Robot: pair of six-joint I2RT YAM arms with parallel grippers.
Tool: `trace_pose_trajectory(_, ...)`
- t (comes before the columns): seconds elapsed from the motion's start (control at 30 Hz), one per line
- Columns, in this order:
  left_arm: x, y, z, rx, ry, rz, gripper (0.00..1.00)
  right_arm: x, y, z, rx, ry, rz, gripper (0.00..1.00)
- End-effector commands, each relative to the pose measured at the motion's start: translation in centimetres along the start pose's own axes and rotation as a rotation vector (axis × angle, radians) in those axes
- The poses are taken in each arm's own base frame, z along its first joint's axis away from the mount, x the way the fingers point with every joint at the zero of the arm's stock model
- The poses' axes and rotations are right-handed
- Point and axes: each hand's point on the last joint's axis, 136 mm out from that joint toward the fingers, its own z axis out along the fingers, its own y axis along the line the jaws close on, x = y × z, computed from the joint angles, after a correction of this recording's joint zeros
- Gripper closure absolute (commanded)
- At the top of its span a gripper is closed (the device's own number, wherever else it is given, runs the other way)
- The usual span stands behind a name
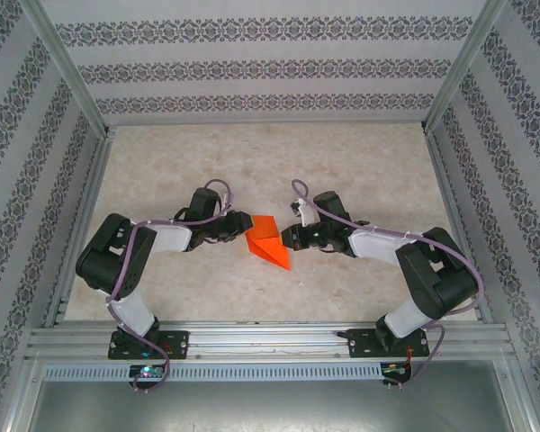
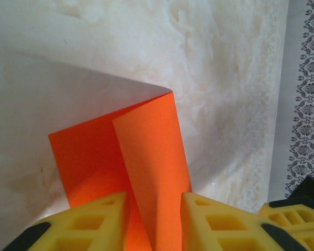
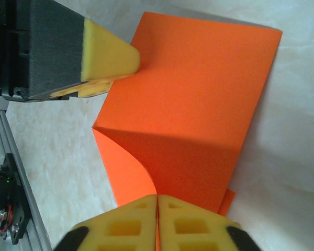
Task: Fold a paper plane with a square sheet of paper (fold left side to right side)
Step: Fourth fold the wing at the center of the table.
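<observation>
The paper (image 1: 266, 243) is pointed near-right, pinched by the right claw (image 3: 157, 201), straddled by the spread left claw (image 2: 155, 201); desk (image 1: 252, 162) open around.

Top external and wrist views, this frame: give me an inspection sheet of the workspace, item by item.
Surface: pale marbled tabletop, flat, no stains seen.
Job's things: thin orange-red paper sheet, partly folded, one flap raised, lying between the two arms.
Clutter: nothing seen.
Grippers: left gripper straddles a raised flap, jaws apart, grip unclear; right gripper shut on the sheet's right edge.
Cables: purple cables looped along both arms, off the paper.
Surroundings: patterned walls on three sides; aluminium frame rail at the near edge.
</observation>
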Motion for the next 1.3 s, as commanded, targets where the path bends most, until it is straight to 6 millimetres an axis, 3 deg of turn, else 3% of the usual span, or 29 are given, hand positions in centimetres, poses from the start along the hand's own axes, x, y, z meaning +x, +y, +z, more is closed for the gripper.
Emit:
trace_pose_trajectory(0.0,-0.7,-2.2,0.4,0.072,-0.01,0.024,0.72,-0.3,-0.1,-1.0,0.025,-0.028,0.003,0.82)
trace_pose_trajectory(0.17,-0.7,-3.2,0.3,0.094,-0.003,0.009,0.75,-1.0,-0.3,-3.4,0.149,-0.077,-0.019,0.64)
trace_pose_trajectory(0.4,-0.9,-4.3,-0.3,0.102,-0.015,-0.023,0.76,1.2,-0.4,-5.8,0.443,-0.047,-0.115,0.61)
trace_pose_trajectory(0.53,-1.0,-5.2,-0.5,0.119,-0.016,-0.017,0.79,2.9,1.0,-4.8,0.548,-0.024,-0.22,0.53)
trace_pose_trajectory(0.77,-1.0,-5.7,-0.3,0.133,-0.02,-0.026,0.83,4.4,1.3,-2.3,0.696,0.021,-0.345,0.45)
trace_pose_trajectory(1.0,-1.1,-5.7,-0.1,0.122,-0.022,-0.022,0.84,5.0,0.8,0.4,0.771,0.065,-0.407,0.48)
trace_pose_trajectory(1.27,-1.1,-5.7,-0.1,0.108,-0.02,-0.013,0.84,4.9,0.1,1.7,0.812,0.08,-0.43,0.53)
